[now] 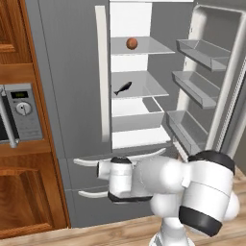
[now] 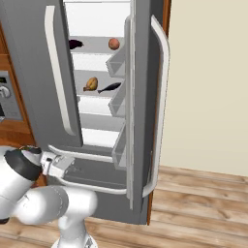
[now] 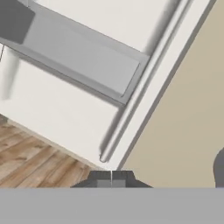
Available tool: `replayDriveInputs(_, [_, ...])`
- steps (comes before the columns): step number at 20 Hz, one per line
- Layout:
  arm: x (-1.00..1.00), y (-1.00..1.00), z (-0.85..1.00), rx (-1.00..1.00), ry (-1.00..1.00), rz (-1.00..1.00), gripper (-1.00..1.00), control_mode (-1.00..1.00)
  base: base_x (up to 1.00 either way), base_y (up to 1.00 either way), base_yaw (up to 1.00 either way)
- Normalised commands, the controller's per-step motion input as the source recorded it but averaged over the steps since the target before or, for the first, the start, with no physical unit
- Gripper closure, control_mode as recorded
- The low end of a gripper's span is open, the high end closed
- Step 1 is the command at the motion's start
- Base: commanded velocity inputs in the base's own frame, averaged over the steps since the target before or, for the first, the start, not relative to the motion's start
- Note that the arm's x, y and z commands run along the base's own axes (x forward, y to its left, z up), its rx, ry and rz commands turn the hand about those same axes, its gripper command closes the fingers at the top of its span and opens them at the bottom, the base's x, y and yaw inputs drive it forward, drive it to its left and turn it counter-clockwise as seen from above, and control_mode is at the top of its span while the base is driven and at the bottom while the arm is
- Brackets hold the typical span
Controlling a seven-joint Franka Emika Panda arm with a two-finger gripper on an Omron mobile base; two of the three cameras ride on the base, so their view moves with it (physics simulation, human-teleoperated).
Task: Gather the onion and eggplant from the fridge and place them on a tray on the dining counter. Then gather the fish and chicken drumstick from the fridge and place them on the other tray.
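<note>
Here, with the fridge door swung wide to expose the shelves, the onion sits on the top shelf's front edge, the fish below, while the gripper, clenched empty, hangs low.

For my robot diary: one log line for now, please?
fridge door: open | onion, fish: on shelves | gripper: shut, empty

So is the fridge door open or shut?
Open. The right door is swung wide, so the shelves show with the onion and fish. The left door is shut.
</note>
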Motion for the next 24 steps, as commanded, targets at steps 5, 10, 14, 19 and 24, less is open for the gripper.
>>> replayDriveInputs(5, [-0.42,0.32,0.61,0.15,0.00,0.30,1.00,-1.00,0.00,0.00,0.00])
replayDriveInputs(10, [-0.37,0.14,0.70,0.14,0.00,0.38,1.00,-1.00,0.00,0.00,0.00])
replayDriveInputs(14, [-0.51,0.00,0.54,0.17,0.05,0.38,1.00,-1.00,0.00,0.00,0.00])
replayDriveInputs(19, [-0.64,-0.11,0.47,0.18,0.16,0.32,1.00,-1.00,0.00,0.00,0.00])
replayDriveInputs(24, [-0.48,-0.19,0.63,0.16,0.26,0.25,1.00,-1.00,0.00,0.00,0.00])
